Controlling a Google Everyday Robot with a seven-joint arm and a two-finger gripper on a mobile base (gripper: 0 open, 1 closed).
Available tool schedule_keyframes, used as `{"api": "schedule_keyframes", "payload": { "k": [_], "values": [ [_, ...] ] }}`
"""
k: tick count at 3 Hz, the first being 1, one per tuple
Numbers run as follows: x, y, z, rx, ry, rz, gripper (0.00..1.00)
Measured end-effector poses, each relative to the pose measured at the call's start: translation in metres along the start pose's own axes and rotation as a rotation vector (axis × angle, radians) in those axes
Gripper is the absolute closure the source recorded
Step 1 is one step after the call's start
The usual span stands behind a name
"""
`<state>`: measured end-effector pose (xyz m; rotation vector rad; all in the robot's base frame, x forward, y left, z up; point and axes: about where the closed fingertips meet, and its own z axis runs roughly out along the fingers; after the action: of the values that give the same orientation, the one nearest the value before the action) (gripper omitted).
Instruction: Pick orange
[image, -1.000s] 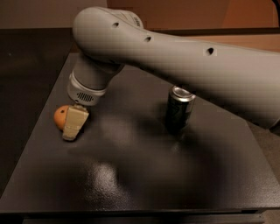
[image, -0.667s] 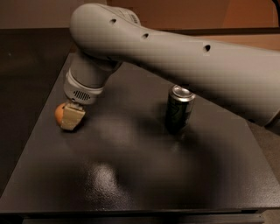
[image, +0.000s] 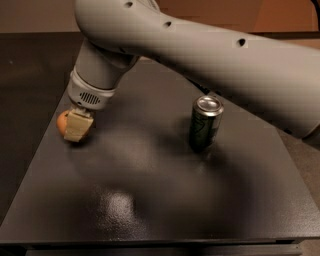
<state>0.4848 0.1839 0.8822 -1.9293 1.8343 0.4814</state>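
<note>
Arm in grey fills the upper half of the camera view, entering from 3 o'clock and bent down toward 9 o'clock, where its wrist is pointed at the dark table. Compared with a second ago, the wrist is seen swung a little further toward 9 o'clock and raised, so that more of the tabletop's middle is uncovered.

Near the centre of the table, slightly toward 2 o'clock, a green can is left upright and untouched. It is found in the same spot as before and well apart from the work.

At 9 o'clock from the can, close to the table's edge, the gripper is held a little above the surface. A second ago its tan tip was held just beside the fruit, at the fruit's 4 o'clock. Now it is brought across the fruit and covers most of it.

Only a sliver of the orange is shown, at the 9 o'clock side of the tan tip and touching it, with the fruit apparently lifted off the table. The gripper is apparently clamped on the orange.

As a judgement, the approach is taken to be finished and the grasp itself to be in hand. A further lift is what the task is thought to need next. A round fruit may turn in the grip if the closing was off-centre.
</note>
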Motion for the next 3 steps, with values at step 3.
{"api": "schedule_keyframes", "payload": {
  "k": [3],
  "values": [
    [-0.045,-0.028,-0.099,0.034,-0.014,-0.098,1.0]
  ]
}}
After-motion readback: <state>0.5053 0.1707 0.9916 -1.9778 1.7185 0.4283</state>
